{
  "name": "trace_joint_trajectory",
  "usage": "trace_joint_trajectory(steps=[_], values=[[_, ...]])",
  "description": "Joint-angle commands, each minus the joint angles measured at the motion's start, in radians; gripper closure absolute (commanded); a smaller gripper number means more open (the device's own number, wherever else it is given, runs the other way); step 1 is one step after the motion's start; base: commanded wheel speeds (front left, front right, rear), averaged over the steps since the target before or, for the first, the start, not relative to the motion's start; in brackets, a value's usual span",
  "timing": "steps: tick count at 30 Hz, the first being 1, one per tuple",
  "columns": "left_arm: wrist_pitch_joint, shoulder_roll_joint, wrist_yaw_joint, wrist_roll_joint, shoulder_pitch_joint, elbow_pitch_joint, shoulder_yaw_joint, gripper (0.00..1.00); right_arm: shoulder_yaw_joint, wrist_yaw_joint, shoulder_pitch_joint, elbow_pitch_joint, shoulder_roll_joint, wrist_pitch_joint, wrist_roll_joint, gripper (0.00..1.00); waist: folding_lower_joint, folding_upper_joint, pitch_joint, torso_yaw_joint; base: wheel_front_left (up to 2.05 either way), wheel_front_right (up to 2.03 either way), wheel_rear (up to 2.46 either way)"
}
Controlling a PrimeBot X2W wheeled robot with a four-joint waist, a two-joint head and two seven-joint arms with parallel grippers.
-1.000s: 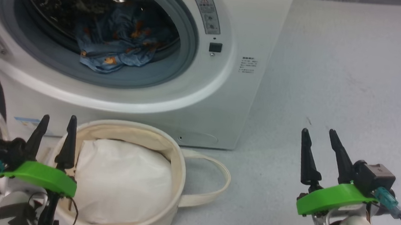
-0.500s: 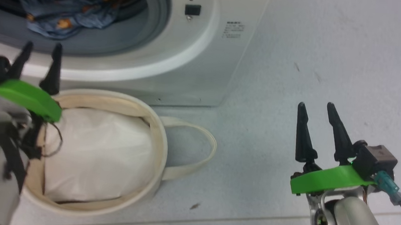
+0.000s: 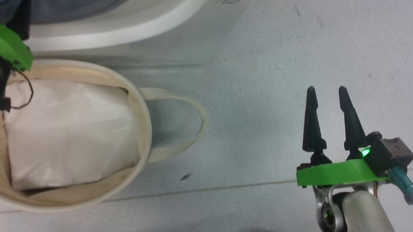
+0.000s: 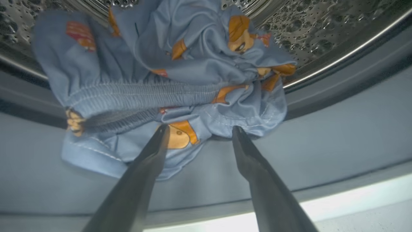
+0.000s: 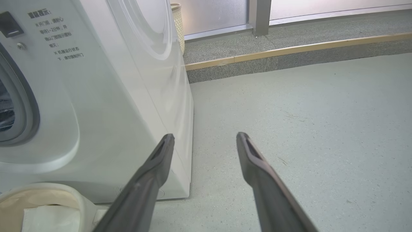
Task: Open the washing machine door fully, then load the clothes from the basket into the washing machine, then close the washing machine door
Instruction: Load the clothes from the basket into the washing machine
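Grey speckled floor [image 5: 305,129], seam lines. Raised step [image 5: 289,61], tan edging. Frosted glass [image 5: 212,13] behind; woven bin [image 5: 178,22].

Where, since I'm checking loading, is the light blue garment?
In the left wrist view, the light blue garment lies in the steel drum, spilling onto the grey rubber ring, ahead of the open left end effector.
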State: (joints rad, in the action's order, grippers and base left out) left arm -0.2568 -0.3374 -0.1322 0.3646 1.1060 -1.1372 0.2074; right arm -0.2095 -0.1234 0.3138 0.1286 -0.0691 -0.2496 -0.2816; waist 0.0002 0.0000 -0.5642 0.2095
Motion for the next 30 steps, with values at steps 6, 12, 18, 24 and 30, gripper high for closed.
trace_joint_trajectory(steps=[6, 12, 18, 24, 30], values=[[0.012, -0.077, 0.002, 0.006, 0.133, -0.077, 0.014, 0.00, -0.009, -0.007, 0.010, -0.054, 0.016, -0.012, 0.015, 0.00, -0.0002, 0.0000, -0.070, 0.024, 0.00, 0.00, 0.00], [0.042, -0.084, 0.004, -0.021, 0.208, -0.117, 0.050, 1.00, 0.001, -0.007, 0.005, -0.071, 0.018, -0.012, 0.018, 0.00, -0.0002, 0.0000, -0.114, 0.027, 0.00, 0.00, 0.00], [0.012, -0.071, 0.012, -0.021, 0.268, -0.103, 0.055, 1.00, 0.012, -0.007, 0.001, -0.097, 0.019, -0.012, 0.006, 0.00, -0.0002, 0.0000, -0.132, 0.020, 0.00, 0.00, 0.00], [-0.004, -0.030, 0.012, 0.004, 0.289, -0.047, 0.031, 1.00, 0.018, -0.007, -0.006, -0.100, 0.019, -0.012, 0.005, 0.00, -0.0002, 0.0000, -0.122, -0.001, 0.00, 0.00, 0.00], [-0.005, 0.007, 0.026, -0.006, 0.230, 0.028, 0.022, 1.00, 0.017, -0.007, -0.005, -0.085, 0.019, -0.012, 0.008, 0.00, -0.0002, 0.0000, -0.080, -0.018, 0.00, 0.00, 0.00]])
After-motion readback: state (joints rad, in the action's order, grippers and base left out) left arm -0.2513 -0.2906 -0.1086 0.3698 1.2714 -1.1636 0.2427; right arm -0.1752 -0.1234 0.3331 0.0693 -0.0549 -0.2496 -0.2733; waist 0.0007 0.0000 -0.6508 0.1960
